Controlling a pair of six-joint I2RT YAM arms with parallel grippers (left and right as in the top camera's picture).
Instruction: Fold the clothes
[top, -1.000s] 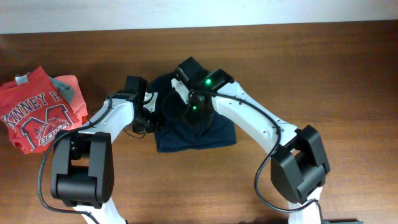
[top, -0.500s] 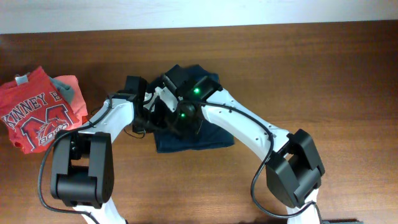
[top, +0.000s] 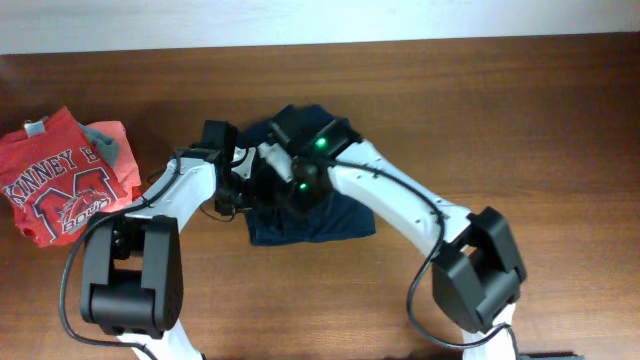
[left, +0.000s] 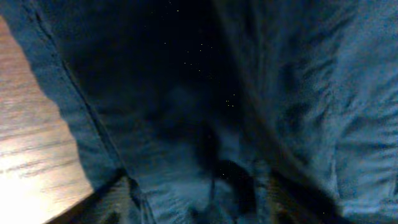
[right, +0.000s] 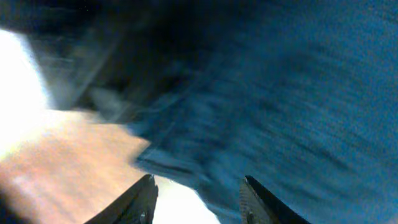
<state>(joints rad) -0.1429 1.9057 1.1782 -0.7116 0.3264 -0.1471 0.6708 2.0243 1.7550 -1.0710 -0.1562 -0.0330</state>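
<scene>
The navy garment (top: 330, 222) sits bunched up in the middle of the bench (top: 500, 120), and both arms are right over its left side. The right end effector (right: 199, 205) has its fingers (right: 140, 199) spread apart just above the fabric edge where the cloth meets the wood, though that view is pretty blurry. The left end effector (top: 244, 186) is pressed in so close to the cloth that its wrist camera is basically all dark blue folds, but its fingers are apart. A red T-shirt (top: 65, 180) with white lettering lies way off at the left end of the bench.
</scene>
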